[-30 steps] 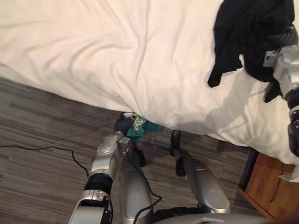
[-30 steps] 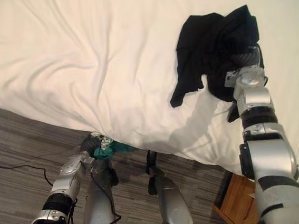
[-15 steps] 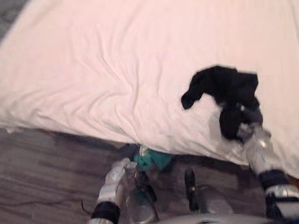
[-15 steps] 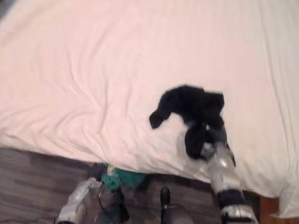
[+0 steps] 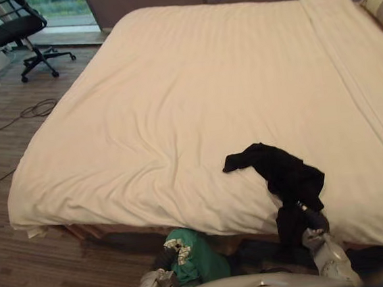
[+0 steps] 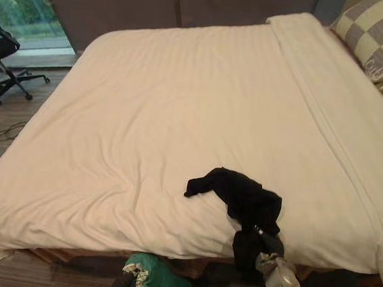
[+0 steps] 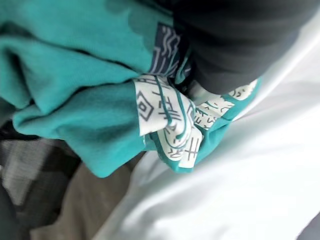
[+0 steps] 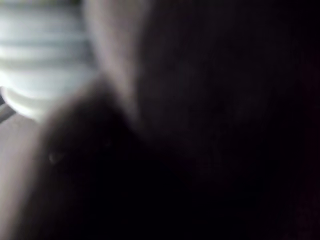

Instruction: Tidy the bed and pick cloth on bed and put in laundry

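The black garment (image 5: pixel 282 172) lay on the near right part of the bed, one end trailing left and the other spilling over the near edge onto the right hand (image 5: pixel 314 222). The cloth buried that hand, which gripped it. It looked light, limp and prone to sliding, best gathered at its thick bunched middle. The left hand (image 5: pixel 163 260) sat below the near edge, gripping a bundled teal patterned cloth (image 5: pixel 192 260). The cream sheet (image 5: pixel 173 98) was smooth, with soft creases near left. An office chair (image 5: pixel 21 27) stood far left on the striped floor (image 5: pixel 7 202), a checked pillow (image 6: pixel 370 28) far right.
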